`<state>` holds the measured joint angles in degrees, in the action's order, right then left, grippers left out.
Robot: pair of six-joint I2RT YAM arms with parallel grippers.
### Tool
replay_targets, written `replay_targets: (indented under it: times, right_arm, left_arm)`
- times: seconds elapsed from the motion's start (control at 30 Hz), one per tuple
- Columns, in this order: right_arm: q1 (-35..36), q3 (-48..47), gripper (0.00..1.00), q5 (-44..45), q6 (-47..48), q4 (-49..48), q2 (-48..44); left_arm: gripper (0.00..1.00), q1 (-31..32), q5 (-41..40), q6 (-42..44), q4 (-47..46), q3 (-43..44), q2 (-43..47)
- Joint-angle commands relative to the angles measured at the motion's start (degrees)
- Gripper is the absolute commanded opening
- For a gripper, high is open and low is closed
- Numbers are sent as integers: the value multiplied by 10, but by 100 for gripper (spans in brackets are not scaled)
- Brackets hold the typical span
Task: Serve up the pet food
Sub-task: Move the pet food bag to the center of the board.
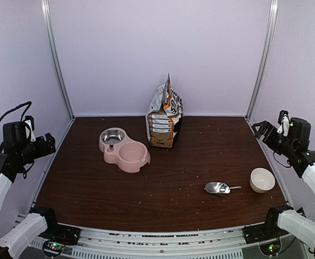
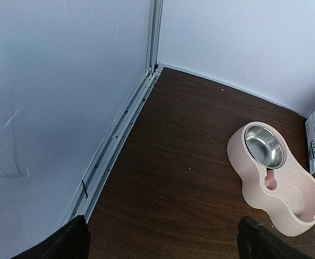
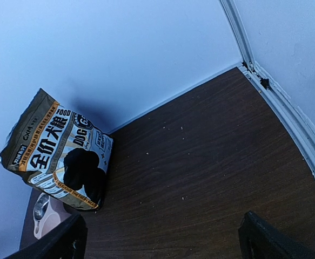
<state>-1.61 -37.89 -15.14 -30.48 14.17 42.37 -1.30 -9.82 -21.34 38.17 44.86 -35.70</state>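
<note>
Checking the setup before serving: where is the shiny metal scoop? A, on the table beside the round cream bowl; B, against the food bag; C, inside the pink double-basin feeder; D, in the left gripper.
A: the shiny metal scoop lies on the dark wooden table just left of the round cream bowl.

The pet food is contained in a large white, grey and orange foil bag (image 1: 164, 116). The bag stands upright on the dark brown wooden bench (image 1: 200, 162), at the middle of the far edge, close to the rear wall (image 1: 157, 48). Its top is drawn up into a crumpled peak. The printed face carries black lettering, orange bands and a black dog silhouette. The pellets inside are hidden from every view.
</note>
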Motion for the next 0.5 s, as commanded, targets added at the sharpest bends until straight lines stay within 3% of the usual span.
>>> replay_targets:
  times: [0.0, 0.17, 0.27, 0.33, 0.47]
  right_arm:
    - [-14, 16, 100, -60, -34, -28, 1]
    - [-13, -9, 100, -85, -9, -19, 25]
    - [7, -30, 100, -73, -4, 0, 31]
    - [49, -55, 100, -16, 4, 26, 35]
    - [178, -114, 98, 120, 10, 75, 73]
  left_arm:
    - [98, -2, 2, 21, -21, 11, 7]
    - [98, -2, -8, 44, -43, 12, -4]
    - [98, -2, 70, 88, -68, 24, -37]
    - [98, 4, 111, 88, -85, 40, -76]
    - [98, 111, 96, 132, -114, 98, -163]
